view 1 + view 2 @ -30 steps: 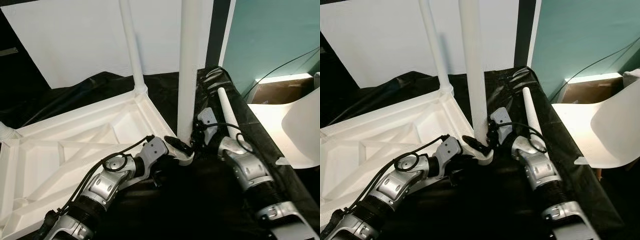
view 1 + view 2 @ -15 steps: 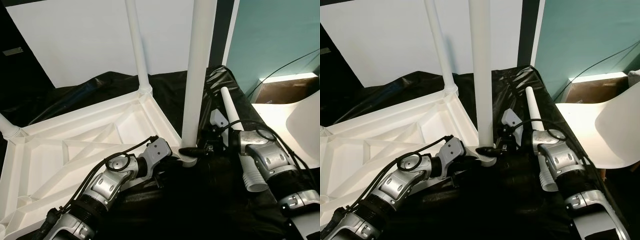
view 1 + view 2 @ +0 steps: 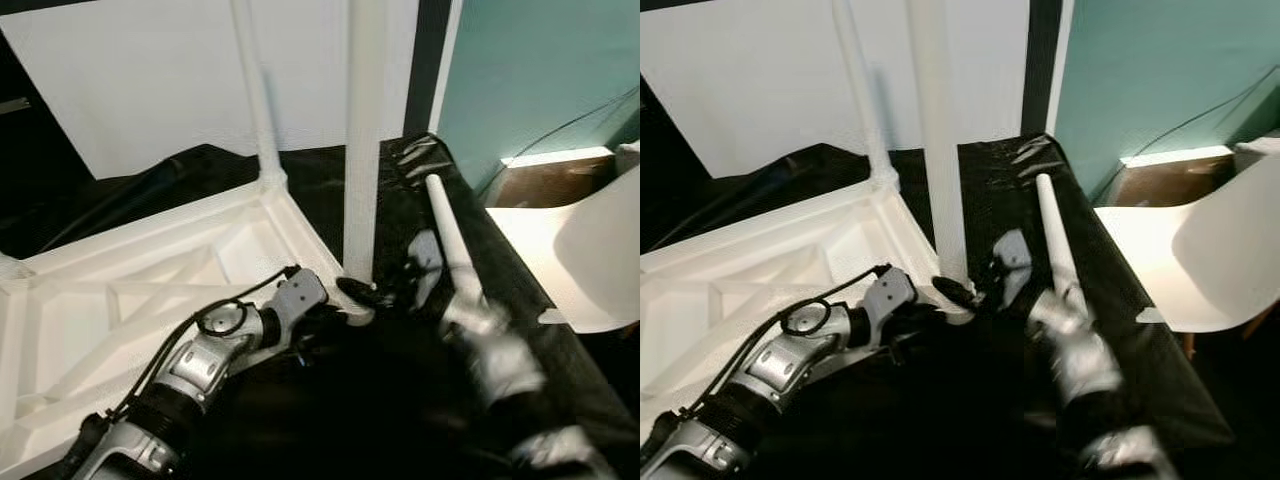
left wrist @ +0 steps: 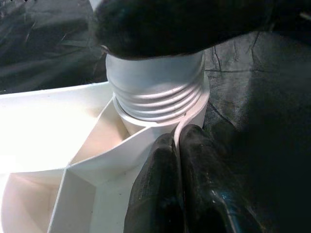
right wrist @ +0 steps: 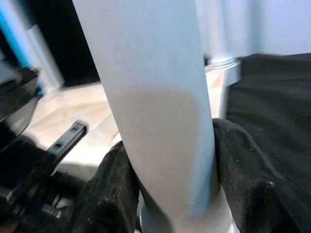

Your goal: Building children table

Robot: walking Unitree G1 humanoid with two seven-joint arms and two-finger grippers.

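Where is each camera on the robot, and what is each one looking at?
Left eye view: on the head, looking down at the upside-down white table top; both silver arms show.
Right eye view: beside it, same scene; loose table leg lies on black cloth.
Left wrist view: on the left arm, looking at the near leg's threaded end; left gripper fingers together against the corner socket.
Right wrist view: on the right arm; right gripper fingers either side of the upright leg.
Shared: all see that near upright leg.
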